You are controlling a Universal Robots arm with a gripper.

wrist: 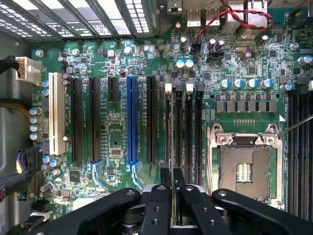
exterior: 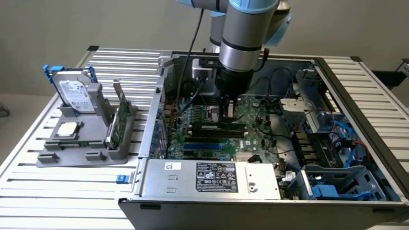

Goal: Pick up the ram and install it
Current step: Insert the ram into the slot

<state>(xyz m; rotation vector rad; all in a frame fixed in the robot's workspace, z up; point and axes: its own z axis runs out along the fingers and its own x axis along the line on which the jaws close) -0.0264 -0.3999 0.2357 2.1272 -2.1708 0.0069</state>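
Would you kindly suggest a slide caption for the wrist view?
Claw gripping the ram edge-on, lined up with the memory slots beside the empty CPU socket.

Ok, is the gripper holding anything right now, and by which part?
The gripper is shut on the ram, pinching its upper long edge; the stick stands edge-on at the memory slots.

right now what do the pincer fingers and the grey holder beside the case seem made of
Pincer fingers: black with a soft sheen, plastic or coated metal; the look leaves it open. Grey holder: matte, uniform grey, probably plastic, judging by its blocky moulded shapes.
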